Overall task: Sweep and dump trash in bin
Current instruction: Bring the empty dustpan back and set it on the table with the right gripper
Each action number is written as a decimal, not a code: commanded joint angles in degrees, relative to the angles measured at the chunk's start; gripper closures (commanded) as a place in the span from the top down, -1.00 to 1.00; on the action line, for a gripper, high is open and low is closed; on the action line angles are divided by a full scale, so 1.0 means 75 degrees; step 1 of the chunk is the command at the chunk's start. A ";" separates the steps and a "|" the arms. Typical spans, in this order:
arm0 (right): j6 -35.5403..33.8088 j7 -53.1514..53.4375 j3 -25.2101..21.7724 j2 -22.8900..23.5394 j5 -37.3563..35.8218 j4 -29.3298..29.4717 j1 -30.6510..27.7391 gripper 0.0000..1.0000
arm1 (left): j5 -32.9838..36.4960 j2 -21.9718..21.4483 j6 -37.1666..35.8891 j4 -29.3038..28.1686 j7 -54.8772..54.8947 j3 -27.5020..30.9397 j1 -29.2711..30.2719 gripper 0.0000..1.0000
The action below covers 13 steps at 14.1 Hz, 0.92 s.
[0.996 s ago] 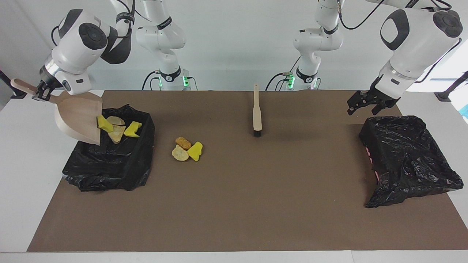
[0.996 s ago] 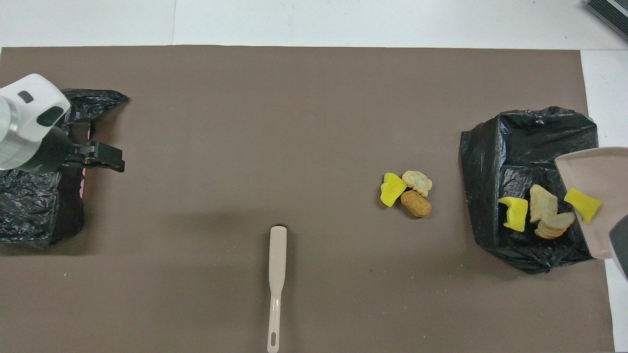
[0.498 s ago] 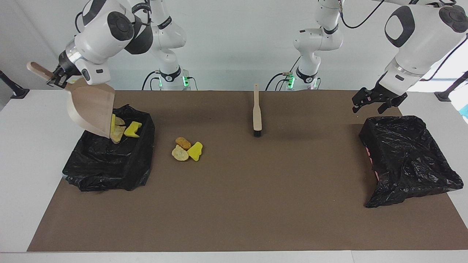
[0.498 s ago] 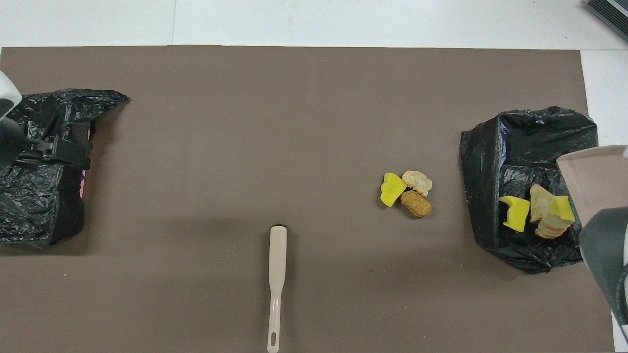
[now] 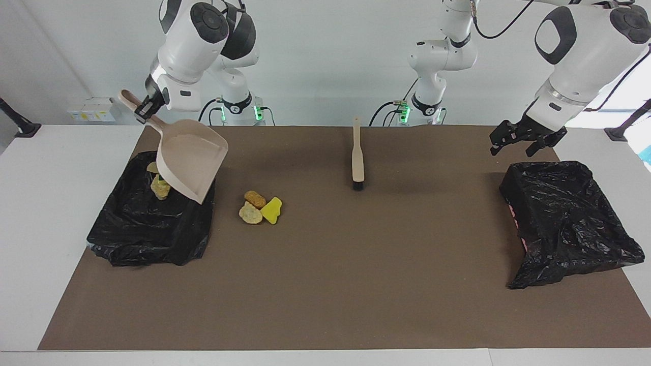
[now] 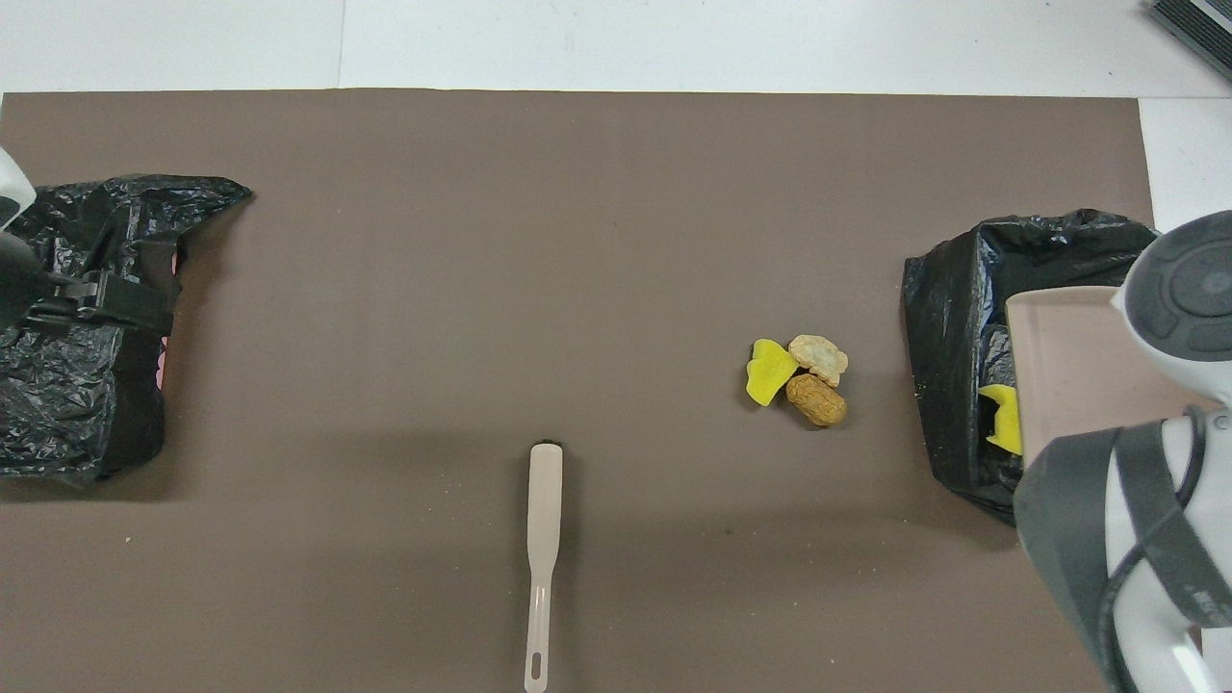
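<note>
My right gripper [image 5: 144,108] is shut on the handle of a beige dustpan [image 5: 190,165], held tilted and empty over the black-lined bin [image 5: 152,229]. Several scraps [image 5: 160,188] lie in the bin, mostly hidden by the pan. In the overhead view the pan [image 6: 1068,366] covers the bin [image 6: 953,308], and one yellow scrap [image 6: 1003,421] shows. An orange-brown scrap [image 5: 255,199], a tan one [image 5: 250,213] and a yellow one [image 5: 271,210] lie on the mat beside the bin. My left gripper [image 5: 524,143] is open and empty, over the other black bag's edge.
A beige brush [image 5: 357,155] lies on the brown mat near the robots, bristles down, also in the overhead view [image 6: 543,539]. A second black-bagged bin [image 5: 564,218] sits at the left arm's end. The three loose scraps [image 6: 799,377] show in the overhead view.
My right arm swung the dustpan across the bin toward the table's middle. The last yellow scrap slid off into the bin. My left gripper drew back a little over its bag.
</note>
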 commanded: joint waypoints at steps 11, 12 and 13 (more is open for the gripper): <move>0.2675 1.0864 0.0130 0.3042 0.4441 0.1999 0.1944 -1.00 | 0.0236 -0.0231 0.0025 -0.0096 -0.0058 -0.0048 -0.0024 1.00; 0.3109 1.1462 0.0130 0.3394 0.4490 0.2198 0.2107 -1.00 | 0.0236 -0.0231 0.0037 -0.0107 -0.0046 -0.0048 -0.0036 1.00; 0.3403 1.2036 0.0130 0.3861 0.4502 0.2594 0.2317 -1.00 | 0.0236 -0.0242 0.0026 -0.0108 -0.0023 -0.0048 -0.0036 1.00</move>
